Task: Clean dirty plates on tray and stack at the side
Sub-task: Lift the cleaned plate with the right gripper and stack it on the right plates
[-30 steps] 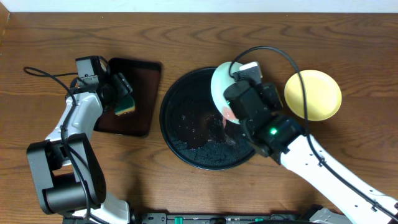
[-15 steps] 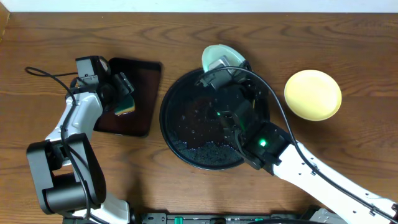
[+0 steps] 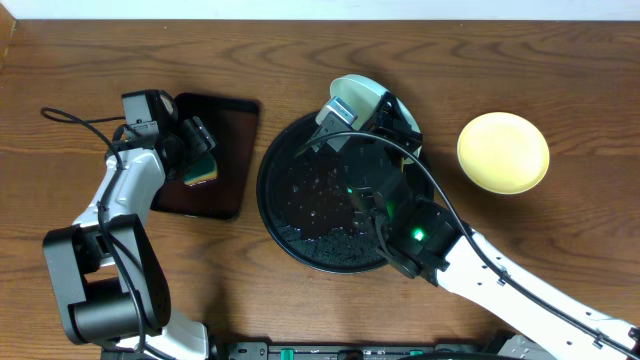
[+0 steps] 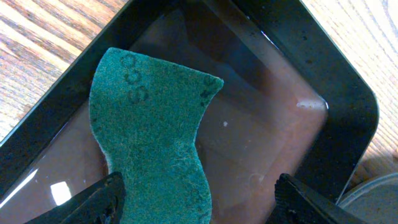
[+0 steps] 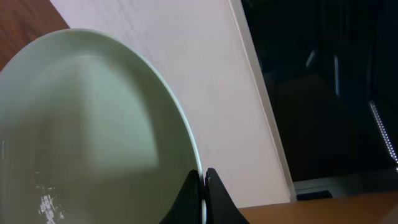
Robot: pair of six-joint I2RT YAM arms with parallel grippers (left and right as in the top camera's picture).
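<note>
A: From overhead, where are the plates?

B: A pale plate (image 3: 360, 88) is tipped up over the far rim of the round black tray (image 3: 275, 215), and the right gripper (image 3: 352, 108) is on it. The right arm reaches across the tray from the near side. A yellow plate (image 3: 503, 152) lies flat on the wooden table (image 3: 120, 60), to the right of the tray and apart from it.

A: And the left side?

B: The left gripper (image 3: 200, 150) hangs over a dark rectangular tray (image 3: 235, 130), with a sponge (image 3: 203, 170) under it.

A: What does the left wrist camera show?

B: The teal sponge (image 4: 149, 130) lies flat in the rectangular tray (image 4: 348, 112), which holds a shallow film of water. The left gripper (image 4: 199, 186) is spread wide. One of its fingers (image 4: 99, 199) is just beside the sponge's edge and the other is well off to the side, so nothing is gripped.

A: The right wrist?

B: The right gripper (image 5: 203, 186) is pressed together, pinching the rim of the pale plate (image 5: 93, 124). The plate's hollow side faces the camera, with faint wet streaks low in it. A white wall (image 5: 205, 68) stands behind it.
</note>
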